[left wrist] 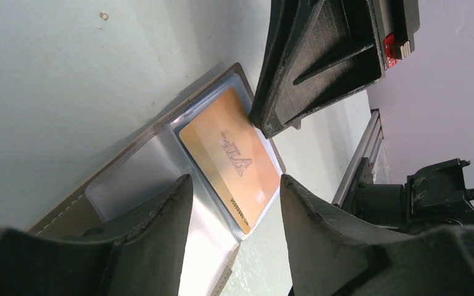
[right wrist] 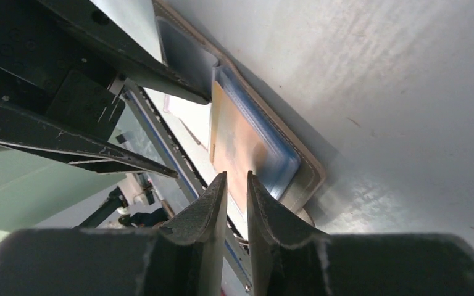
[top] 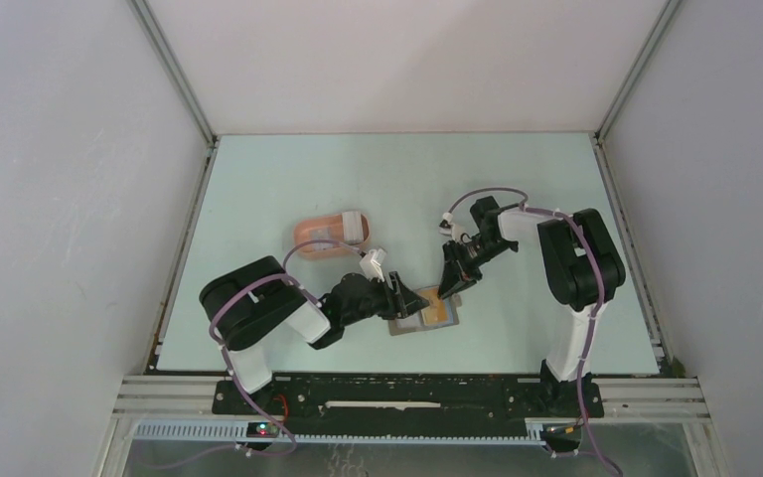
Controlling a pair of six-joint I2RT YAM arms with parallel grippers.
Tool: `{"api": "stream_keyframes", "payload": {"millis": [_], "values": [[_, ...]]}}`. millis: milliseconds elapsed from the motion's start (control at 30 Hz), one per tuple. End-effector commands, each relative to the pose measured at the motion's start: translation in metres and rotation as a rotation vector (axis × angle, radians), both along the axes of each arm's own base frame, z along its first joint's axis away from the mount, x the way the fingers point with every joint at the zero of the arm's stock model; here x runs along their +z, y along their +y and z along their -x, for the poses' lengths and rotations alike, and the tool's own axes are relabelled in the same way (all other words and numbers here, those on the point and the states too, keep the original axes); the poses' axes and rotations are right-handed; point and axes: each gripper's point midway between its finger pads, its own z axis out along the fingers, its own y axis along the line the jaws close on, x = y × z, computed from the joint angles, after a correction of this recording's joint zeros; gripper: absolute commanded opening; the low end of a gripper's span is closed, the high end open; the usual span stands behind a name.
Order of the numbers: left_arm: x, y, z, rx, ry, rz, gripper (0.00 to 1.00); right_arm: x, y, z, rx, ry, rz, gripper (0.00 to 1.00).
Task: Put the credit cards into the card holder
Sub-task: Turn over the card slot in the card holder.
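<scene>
A grey folding wallet [top: 409, 320] lies open on the table with a yellow-orange card [top: 440, 312] in its clear sleeve. My left gripper [top: 409, 302] is open, its jaws spread over the wallet's left half [left wrist: 129, 179], the orange card [left wrist: 234, 157] just beyond them. My right gripper [top: 448, 287] has its tips at the card's far edge; in the right wrist view [right wrist: 236, 176] the jaws stand a narrow gap apart with the card [right wrist: 237, 145] just past the tips. The salmon-pink card holder [top: 320, 237] sits at the far left with a whitish card [top: 356, 227] on its right end.
The right gripper's black fingers [left wrist: 321, 61] fill the top of the left wrist view, close over the wallet. The table's near edge and metal rail [top: 407, 380] run just in front of the wallet.
</scene>
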Motion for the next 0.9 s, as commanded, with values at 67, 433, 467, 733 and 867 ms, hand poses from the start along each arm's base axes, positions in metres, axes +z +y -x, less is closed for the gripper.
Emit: {"api": "stream_keyframes", "payload": {"millis": [67, 433, 467, 733, 867], "values": [[0.012, -0.011, -0.004, -0.016, -0.023, 0.037, 0.59, 0.012, 0.008, 0.001, -0.011, 0.063, -0.088, 0.26], [0.01, -0.012, -0.004, -0.018, -0.018, 0.036, 0.58, 0.002, -0.013, -0.018, -0.045, -0.089, 0.078, 0.3], [0.009, -0.012, -0.004, -0.019, -0.016, 0.034, 0.58, 0.001, -0.014, -0.019, -0.046, -0.086, 0.081, 0.3], [0.011, -0.011, -0.004, -0.016, -0.021, 0.039, 0.58, -0.001, -0.009, -0.013, -0.039, -0.043, 0.053, 0.31], [0.011, -0.011, -0.003, -0.016, -0.021, 0.039, 0.58, 0.005, -0.003, -0.009, -0.033, -0.013, -0.006, 0.3]]}}
